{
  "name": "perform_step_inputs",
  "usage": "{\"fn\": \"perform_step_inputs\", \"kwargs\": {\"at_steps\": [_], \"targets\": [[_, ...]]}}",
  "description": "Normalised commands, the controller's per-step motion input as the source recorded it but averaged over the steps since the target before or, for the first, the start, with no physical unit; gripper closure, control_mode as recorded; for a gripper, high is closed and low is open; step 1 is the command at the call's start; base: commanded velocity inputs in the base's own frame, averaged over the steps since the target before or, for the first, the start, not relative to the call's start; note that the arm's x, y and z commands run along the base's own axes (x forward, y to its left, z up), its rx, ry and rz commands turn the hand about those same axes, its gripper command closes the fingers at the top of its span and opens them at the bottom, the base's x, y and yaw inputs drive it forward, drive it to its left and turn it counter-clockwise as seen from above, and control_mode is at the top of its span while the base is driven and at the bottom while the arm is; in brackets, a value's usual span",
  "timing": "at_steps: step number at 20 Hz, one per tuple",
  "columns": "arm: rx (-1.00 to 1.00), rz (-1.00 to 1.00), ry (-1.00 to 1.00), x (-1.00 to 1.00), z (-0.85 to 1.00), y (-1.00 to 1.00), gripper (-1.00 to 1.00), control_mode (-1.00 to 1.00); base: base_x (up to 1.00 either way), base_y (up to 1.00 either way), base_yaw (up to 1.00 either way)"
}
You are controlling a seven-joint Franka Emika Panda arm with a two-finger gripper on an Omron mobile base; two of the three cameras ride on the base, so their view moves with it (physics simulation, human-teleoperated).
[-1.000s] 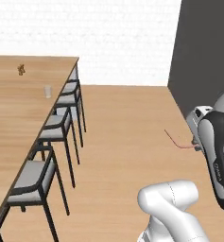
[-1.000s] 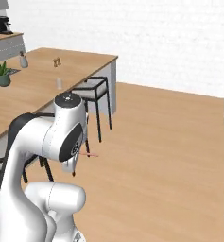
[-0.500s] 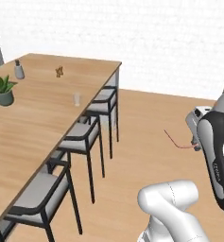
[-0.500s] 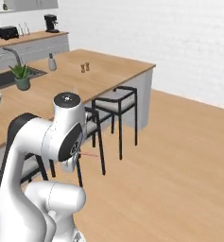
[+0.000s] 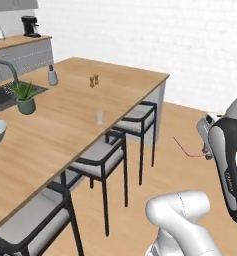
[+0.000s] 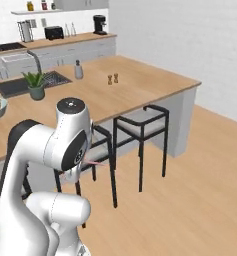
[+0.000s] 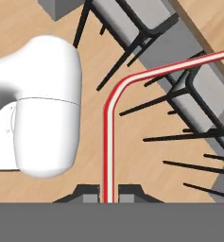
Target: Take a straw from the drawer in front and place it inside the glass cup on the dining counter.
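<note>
Arm folded high over base; tool [image 7: 108,194] clamped tight, pointing floorward.

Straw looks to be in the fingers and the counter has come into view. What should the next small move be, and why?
Probably carry the straw toward the glass cup on the dining counter. The hand view shows the gripper shut on the straw's lower end, so it seems secured, and the cup stands upright near the counter edge above the stools, far from the straw.
</note>
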Motion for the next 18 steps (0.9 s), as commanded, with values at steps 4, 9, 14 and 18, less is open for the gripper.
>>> {"fn": "perform_step_inputs", "kwargs": {"at_steps": [4, 9, 14, 18], "targets": [[0.0, 0.0, 0.0, 0.0, 0.0, 0.0, 1.0, 1.0, 0.68, -0.44, 0.46], [0.0, 0.0, 0.0, 0.0, 0.0, 0.0, 1.0, 1.0, 0.6, -0.31, 0.51], [0.0, 0.0, 0.0, 0.0, 0.0, 0.0, 1.0, 1.0, 0.55, -0.42, 0.52], [0.0, 0.0, 0.0, 0.0, 0.0, 0.0, 1.0, 1.0, 0.41, -0.57, 0.47]]}}
